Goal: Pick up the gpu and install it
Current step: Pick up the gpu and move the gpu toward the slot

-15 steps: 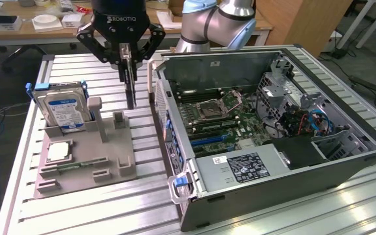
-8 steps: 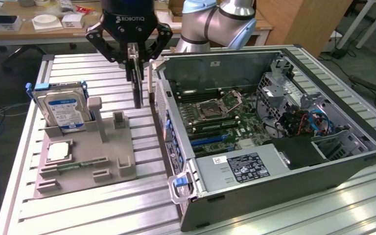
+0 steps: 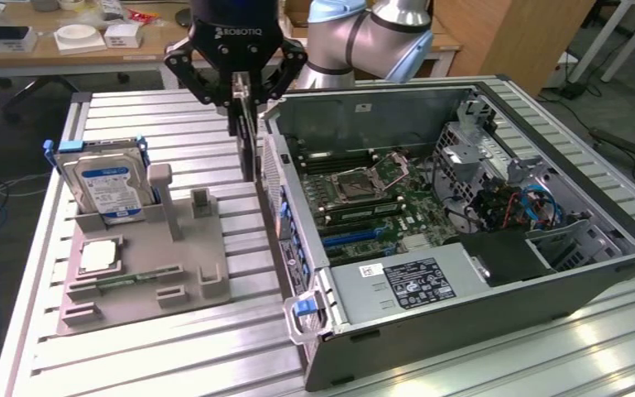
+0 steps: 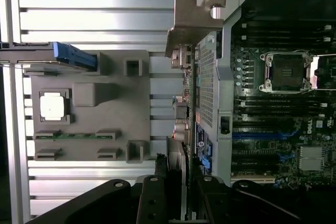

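1. Gripper (image 3: pixel 242 103) clenched on the gpu (image 3: pixel 247 145); card hangs edge-down just beside the case (image 3: pixel 461 318) wall, on the exterior view's left of it.
2. Risk, I judge: bracket snags that wall, or card pivots in the narrow pinch.
3. Fixture tray (image 3: pixel 141 313) holds hard drive (image 3: pixel 102 186) at the far end, processor chip (image 3: pixel 97 256) and memory stick (image 3: pixel 130 277) nearer.
4. Case holds motherboard (image 3: pixel 384 207); socket (image 3: pixel 364 180) open.

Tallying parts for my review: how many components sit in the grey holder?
3: hard drive upright at the far end, processor flat in front of it, memory stick in the near slots. None seems hidden; the gripper holds the gpu.
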`<state>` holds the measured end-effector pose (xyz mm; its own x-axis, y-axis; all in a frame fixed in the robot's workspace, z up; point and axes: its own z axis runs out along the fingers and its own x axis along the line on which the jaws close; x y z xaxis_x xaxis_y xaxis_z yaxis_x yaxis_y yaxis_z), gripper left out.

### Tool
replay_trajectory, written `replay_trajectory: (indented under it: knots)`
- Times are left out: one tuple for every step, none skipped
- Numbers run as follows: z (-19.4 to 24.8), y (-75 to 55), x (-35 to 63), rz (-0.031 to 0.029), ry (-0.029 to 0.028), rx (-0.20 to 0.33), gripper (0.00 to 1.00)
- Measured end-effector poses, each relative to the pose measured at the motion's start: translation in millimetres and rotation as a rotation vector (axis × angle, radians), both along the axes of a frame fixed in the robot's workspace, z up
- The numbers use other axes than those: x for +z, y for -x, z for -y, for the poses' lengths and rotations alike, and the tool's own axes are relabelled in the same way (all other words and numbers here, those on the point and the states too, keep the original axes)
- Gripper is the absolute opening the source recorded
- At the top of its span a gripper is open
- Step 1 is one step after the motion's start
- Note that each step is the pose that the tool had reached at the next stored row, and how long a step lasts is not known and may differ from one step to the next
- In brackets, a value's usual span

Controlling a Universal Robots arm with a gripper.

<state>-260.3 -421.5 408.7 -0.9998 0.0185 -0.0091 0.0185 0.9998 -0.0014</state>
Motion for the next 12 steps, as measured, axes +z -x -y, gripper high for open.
replay_trajectory:
  knots:
    - [0.0,-1.8,0.0,-0.0001,-0.0001,0.000,0.27]
    - [0.0,-3.6,0.0,-0.0001,0.0000,0.000,0.27]
    - [0.0,-5.4,0.0,0.0000,-0.0001,0.000,0.27]
    - [0.0,-7.1,0.0,0.0000,-0.0001,0.000,0.27]
    - [0.0,-8.7,-0.1,0.0000,0.0000,0.000,0.27]
    - [0.0,-10.4,-0.1,0.0000,0.0000,0.000,0.27]
    - [0.0,-12.3,-0.1,0.0000,-0.0001,0.000,0.27]
    - [0.0,-14.2,-0.1,0.0000,-0.0001,0.000,0.27]
    - [0.0,-16.0,-0.1,0.0000,-0.0001,0.000,0.27]
    - [0.0,-18.1,-0.2,0.0000,-0.0001,0.000,0.27]
    - [0.0,-20.2,-0.2,0.0000,0.0000,0.000,0.27]
    - [0.0,-22.1,-0.2,0.0000,-0.0001,0.000,0.27]
